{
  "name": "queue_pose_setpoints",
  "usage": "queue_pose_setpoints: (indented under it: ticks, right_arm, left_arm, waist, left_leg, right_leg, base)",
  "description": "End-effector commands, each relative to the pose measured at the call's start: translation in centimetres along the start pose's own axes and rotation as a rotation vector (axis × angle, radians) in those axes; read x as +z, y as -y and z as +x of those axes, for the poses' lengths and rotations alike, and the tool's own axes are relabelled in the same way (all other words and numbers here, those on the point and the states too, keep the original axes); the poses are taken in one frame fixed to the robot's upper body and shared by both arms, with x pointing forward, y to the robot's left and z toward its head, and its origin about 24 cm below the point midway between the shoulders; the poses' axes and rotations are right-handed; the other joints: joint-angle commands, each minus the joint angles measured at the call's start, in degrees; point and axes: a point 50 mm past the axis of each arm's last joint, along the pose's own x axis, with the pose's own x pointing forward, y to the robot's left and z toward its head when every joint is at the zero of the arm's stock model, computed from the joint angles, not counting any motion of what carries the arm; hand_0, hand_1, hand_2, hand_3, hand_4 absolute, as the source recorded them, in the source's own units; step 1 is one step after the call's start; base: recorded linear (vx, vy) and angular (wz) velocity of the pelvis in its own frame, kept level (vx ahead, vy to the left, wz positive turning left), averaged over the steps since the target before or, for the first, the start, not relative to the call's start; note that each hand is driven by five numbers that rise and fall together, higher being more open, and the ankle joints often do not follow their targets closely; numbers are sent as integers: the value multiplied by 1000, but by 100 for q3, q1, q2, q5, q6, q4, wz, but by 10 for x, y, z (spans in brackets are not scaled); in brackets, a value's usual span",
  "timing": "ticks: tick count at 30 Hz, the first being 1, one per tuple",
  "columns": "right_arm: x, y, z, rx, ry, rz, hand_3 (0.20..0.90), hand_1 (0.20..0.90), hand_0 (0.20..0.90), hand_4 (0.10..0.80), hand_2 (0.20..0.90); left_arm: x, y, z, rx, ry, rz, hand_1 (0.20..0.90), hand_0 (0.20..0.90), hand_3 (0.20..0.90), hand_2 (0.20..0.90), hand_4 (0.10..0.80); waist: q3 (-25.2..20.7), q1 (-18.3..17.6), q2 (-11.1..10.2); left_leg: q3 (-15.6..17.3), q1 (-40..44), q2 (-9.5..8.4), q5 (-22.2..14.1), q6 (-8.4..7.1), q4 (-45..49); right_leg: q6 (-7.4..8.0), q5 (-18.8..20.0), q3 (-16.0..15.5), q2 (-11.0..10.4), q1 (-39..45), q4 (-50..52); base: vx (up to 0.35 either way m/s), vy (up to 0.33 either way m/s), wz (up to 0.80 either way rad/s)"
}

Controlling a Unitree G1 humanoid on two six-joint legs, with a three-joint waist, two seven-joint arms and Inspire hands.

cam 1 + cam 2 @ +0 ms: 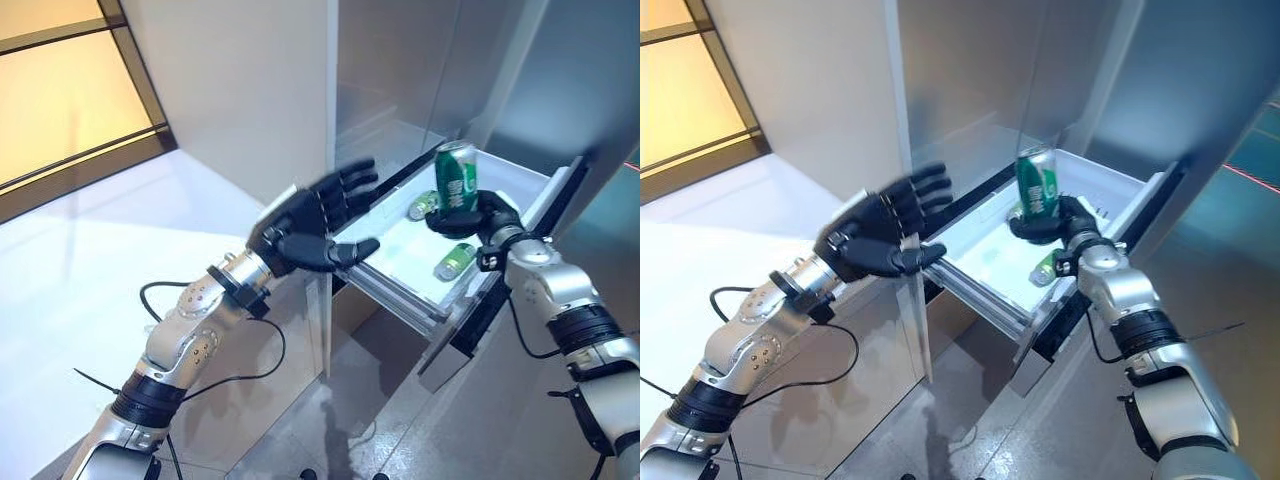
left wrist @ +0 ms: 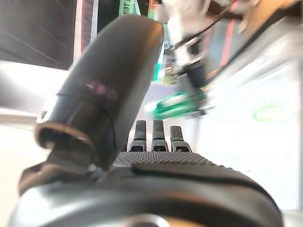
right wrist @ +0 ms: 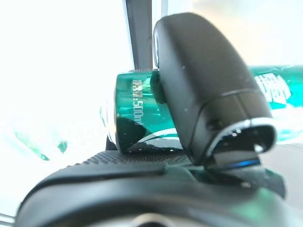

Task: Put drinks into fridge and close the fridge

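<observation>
My right hand (image 1: 478,222) is shut on a green can (image 1: 457,176) and holds it upright above the open white fridge drawer (image 1: 405,255). The can shows in the right wrist view (image 3: 142,111) under the thumb (image 3: 208,90). Green cans (image 1: 454,261) lie on their sides in the drawer. My left hand (image 1: 305,225) is open, fingers straight, at the drawer's left front corner beside the fridge's white side wall (image 1: 250,90). The held can shows past the left hand's fingers (image 2: 154,135) in the left wrist view (image 2: 177,105).
The drawer's front panel (image 1: 490,290) sticks out toward me, low on the right. The grey fridge body (image 1: 420,70) rises behind the drawer. A dark-framed window (image 1: 70,100) stands at the far left. A white counter top lies below it.
</observation>
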Motion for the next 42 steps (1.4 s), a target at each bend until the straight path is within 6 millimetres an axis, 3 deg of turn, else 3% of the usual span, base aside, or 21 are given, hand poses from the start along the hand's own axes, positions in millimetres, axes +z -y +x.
queue_pose_setpoints:
  ticks: [1,4,11,14,20,27,32,40,41,42]
  right_arm:
    - [138,49,-20,-149,483,-84,200,300,300,100,300]
    - [137,72,-19,-212,415,-148,200,300,300,100,300]
    - [123,114,-20,-289,208,-283,200,300,300,100,300]
    - [105,121,-17,-284,110,-311,200,300,300,100,300]
    - [79,117,-11,-238,24,-318,200,300,300,100,300]
    - [58,111,-6,-195,-58,-365,200,300,300,100,300]
    - [50,109,-5,-160,-143,-436,200,300,300,100,300]
    - [56,102,-2,-117,-205,-557,200,300,300,100,300]
    - [56,101,-2,-115,-209,-559,214,312,312,114,312]
    - [56,100,-2,-109,-218,-564,414,484,484,314,484]
  left_arm:
    - [-15,20,-3,-144,-27,-151,900,900,900,900,800]
    - [-54,26,-20,-161,-172,-273,900,900,900,900,800]
    - [-99,18,-51,-142,-366,-196,900,900,900,900,800]
    - [-122,6,-61,-31,-452,-121,900,900,900,900,800]
    - [-160,-24,-87,255,-592,40,900,900,900,900,800]
    - [-187,-50,-123,534,-703,48,900,900,900,900,800]
    - [-197,-56,-140,600,-776,55,900,900,900,900,800]
    - [-203,-64,-153,672,-857,47,900,900,900,900,800]
    - [-203,-64,-153,671,-857,48,900,900,900,900,800]
    - [-203,-64,-152,670,-854,49,900,900,900,900,800]
  waist:
    - [-494,225,-277]
    - [-338,376,-227]
    - [186,552,-84]
    - [418,573,-77]
    - [757,536,-86]
    - [1069,515,-50]
    - [1254,509,25]
    - [1386,498,76]
    - [1391,500,77]
    - [1400,502,78]
  left_leg:
    - [34,50,-223,-352,76,133]
    - [-103,-93,-259,-294,64,161]
    - [-259,-758,-269,-135,73,292]
    - [-254,-903,-240,-106,83,337]
    - [-147,-1140,-185,-78,79,430]
    - [-41,-1379,-172,-24,56,490]
    - [26,-1528,-173,13,33,538]
    - [85,-1670,-187,62,17,541]
    - [86,-1673,-186,64,17,540]
    - [89,-1683,-187,72,17,537]
  right_leg:
    - [-42,-342,-61,80,61,382]
    - [-40,-321,-158,63,-10,374]
    - [-57,-237,-198,48,-571,451]
    - [-75,-214,-178,69,-709,488]
    - [-103,-194,-138,102,-966,590]
    - [-115,-144,-154,94,-1239,673]
    - [-121,-125,-176,60,-1392,735]
    - [-108,-97,-165,39,-1575,781]
    - [-107,-95,-168,38,-1580,785]
    - [-107,-91,-166,40,-1595,790]
  base:
    - [66,16,36]
    - [1,0,31]
    - [-167,-38,32]
    - [-75,-70,11]
    - [-76,-47,1]
    - [-91,-13,-6]
    - [-87,22,-2]
    - [-55,24,-3]
    - [-29,6,-6]
    - [-30,6,-7]
